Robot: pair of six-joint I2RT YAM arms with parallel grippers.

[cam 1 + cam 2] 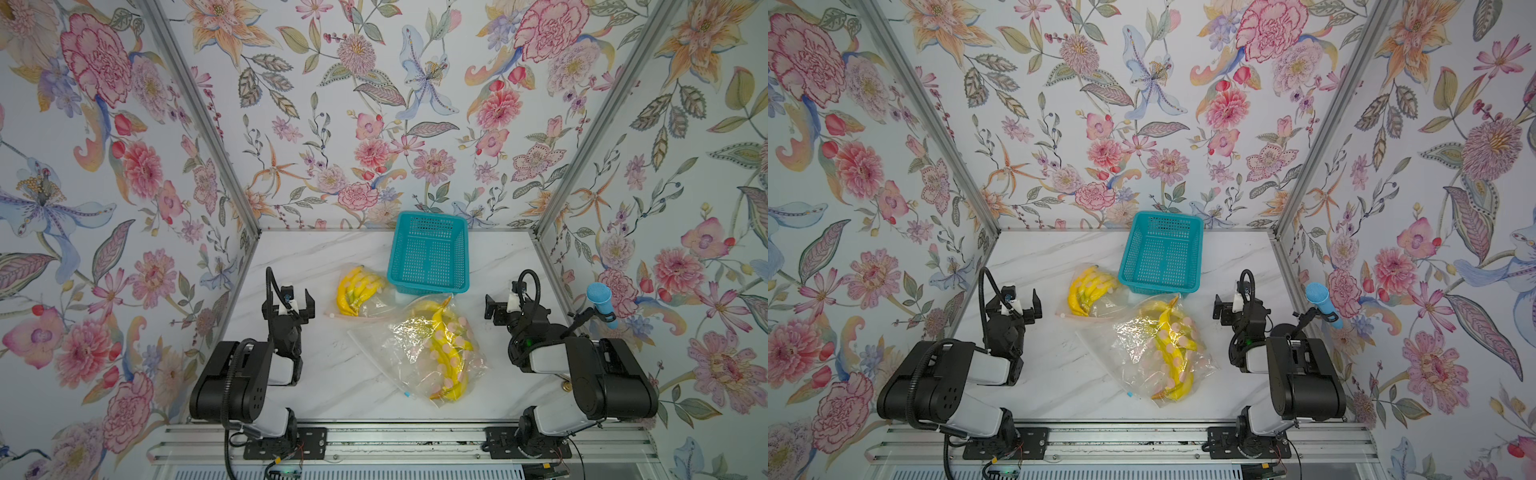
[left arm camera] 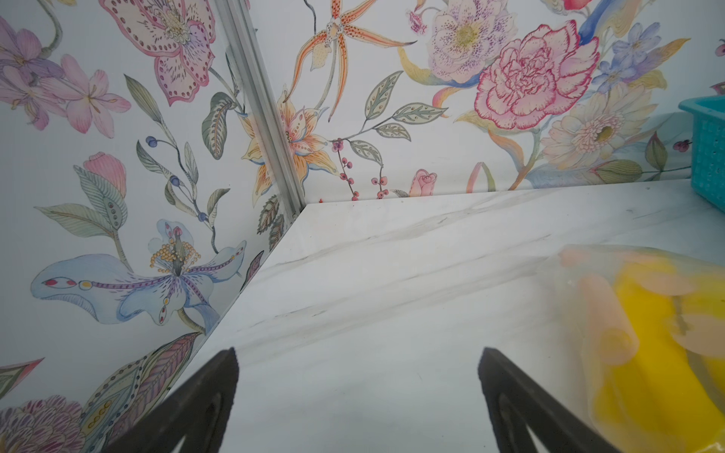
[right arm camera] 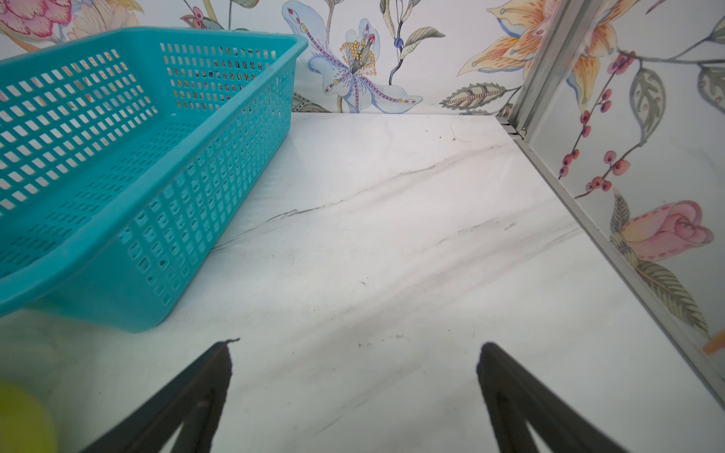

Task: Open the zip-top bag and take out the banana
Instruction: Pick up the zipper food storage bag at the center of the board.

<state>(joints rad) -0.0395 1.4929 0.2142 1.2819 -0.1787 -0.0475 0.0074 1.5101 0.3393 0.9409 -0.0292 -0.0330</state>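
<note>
A clear zip-top bag [image 1: 419,353] [image 1: 1142,353] with pink dots lies mid-table in both top views, a yellow banana bunch [image 1: 446,349] [image 1: 1173,349] inside. Its zip edge faces the left arm, with a small blue slider [image 1: 406,392] at the near end. A second bag with bananas [image 1: 357,289] [image 1: 1090,289] lies behind it. My left gripper [image 1: 298,298] [image 1: 1023,305] stands open left of that bag, nothing between its fingers [image 2: 359,353]. The bag [image 2: 612,313] shows blurred beside it. My right gripper [image 1: 496,308] [image 1: 1223,309] is open and empty [image 3: 355,349], right of the bags.
A teal mesh basket [image 1: 428,253] [image 1: 1160,249] [image 3: 129,164] stands at the back centre, touching the bags' far side. A blue microphone-like object [image 1: 600,303] sticks up by the right wall. Floral walls close in the white marble table [image 1: 324,374] on three sides.
</note>
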